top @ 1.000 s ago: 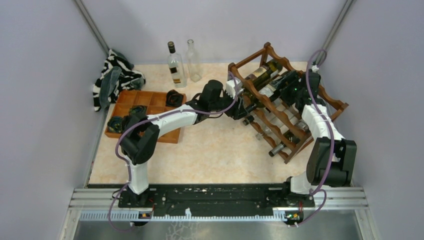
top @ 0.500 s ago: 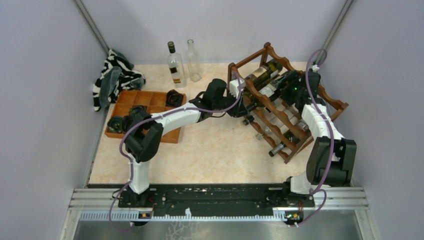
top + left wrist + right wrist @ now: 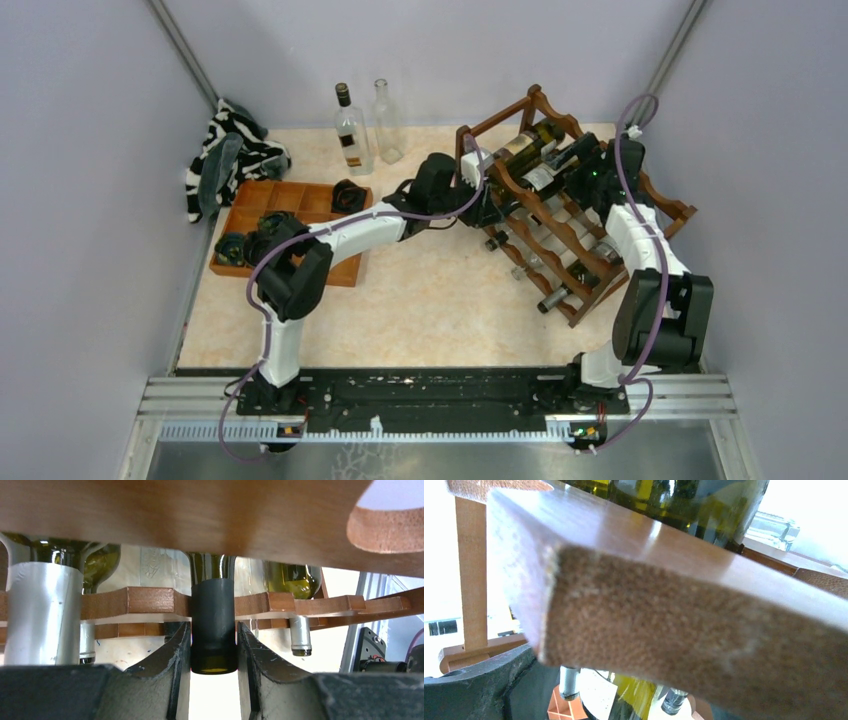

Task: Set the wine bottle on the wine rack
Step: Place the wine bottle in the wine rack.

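Left fingers are clamped on the bottle, right on its black-capped neck, one finger snug against each side. The bottle's lying in the rack, neck resting in a scallop of the front rail and poking out past it toward my wrist cam. Next scallop over on one side has a silver-capped neck. On the other side there's a green bottle sitting further back in the rack. On the top cam my left arm reaches over the counter to the rack's side that faces the tray. Right fingers are shoved in close to a rack rail up by the rack's top. Only one finger shows, but they're wide open and haven't got anything.
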### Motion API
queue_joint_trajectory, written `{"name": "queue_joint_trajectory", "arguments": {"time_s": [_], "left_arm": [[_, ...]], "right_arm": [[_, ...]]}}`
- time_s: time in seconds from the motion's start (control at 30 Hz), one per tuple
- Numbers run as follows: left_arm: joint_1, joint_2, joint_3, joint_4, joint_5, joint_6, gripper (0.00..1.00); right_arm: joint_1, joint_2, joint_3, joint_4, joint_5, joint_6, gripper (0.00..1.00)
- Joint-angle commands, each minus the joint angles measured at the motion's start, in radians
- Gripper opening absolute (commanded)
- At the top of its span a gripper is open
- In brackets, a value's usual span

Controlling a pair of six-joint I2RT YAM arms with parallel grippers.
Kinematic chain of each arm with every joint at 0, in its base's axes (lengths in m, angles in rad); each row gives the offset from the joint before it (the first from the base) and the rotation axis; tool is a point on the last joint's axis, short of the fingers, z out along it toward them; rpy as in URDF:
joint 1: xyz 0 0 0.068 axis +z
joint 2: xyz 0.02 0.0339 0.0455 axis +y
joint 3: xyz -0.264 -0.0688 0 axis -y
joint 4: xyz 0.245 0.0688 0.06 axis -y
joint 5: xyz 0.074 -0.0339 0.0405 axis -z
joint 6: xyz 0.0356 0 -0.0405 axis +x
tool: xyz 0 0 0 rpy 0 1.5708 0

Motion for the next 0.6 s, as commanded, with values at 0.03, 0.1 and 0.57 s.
{"name": "queue_joint_trajectory", "arguments": {"time_s": [0.03,0.1,0.57], "left_arm": [[-0.004,0.031,0.065,0.074,-0.022,-0.018,0.0],[-0.004,0.031,0.067,0.086,-0.032,-0.033,0.0],[-0.006,0.061,0.082,0.117,-0.074,-0.093,0.0]], "right_arm": [[-0.007,-0.001,0.069,0.023,-0.036,0.014,0.98],[-0.007,-0.002,0.073,0.015,-0.039,0.004,0.98],[-0.007,-0.05,0.115,-0.101,0.001,-0.131,0.98]]}}
